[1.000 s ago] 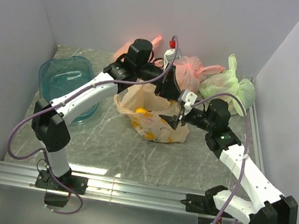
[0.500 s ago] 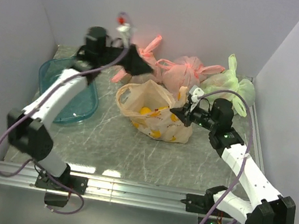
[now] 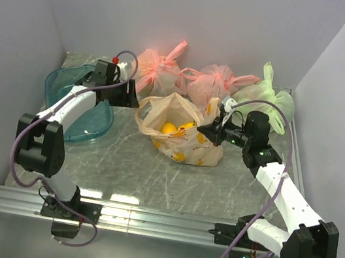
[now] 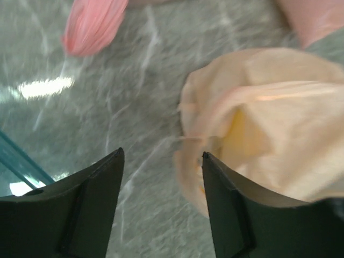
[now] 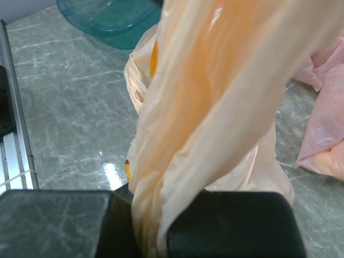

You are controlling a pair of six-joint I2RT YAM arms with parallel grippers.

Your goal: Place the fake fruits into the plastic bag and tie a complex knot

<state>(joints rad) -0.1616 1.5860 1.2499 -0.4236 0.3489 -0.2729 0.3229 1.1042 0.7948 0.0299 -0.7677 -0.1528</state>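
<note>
The plastic bag [image 3: 181,134], pale peach with banana prints, lies open-mouthed mid-table with yellow fake fruits [image 3: 171,129] showing inside. My right gripper [image 3: 209,134] is shut on the bag's right handle; in the right wrist view the bunched film [image 5: 215,80] runs down between the jaws of my right gripper [image 5: 148,207]. My left gripper [image 3: 128,99] stands open just left of the bag, low over the table. The left wrist view shows my left gripper [image 4: 161,157] with nothing between its fingers and the bag's rim [image 4: 252,123] beside the right one.
A teal bin [image 3: 74,104] sits at the left, under the left arm. Two pink knotted bags [image 3: 156,70] [image 3: 213,83] and a light green bag [image 3: 267,100] line the back wall. A metal rail [image 3: 144,220] runs along the near edge.
My left gripper let go at the bag's mouth, opened, swung back-left and came down beside the bag. My right gripper closed on the bag's right handle.
</note>
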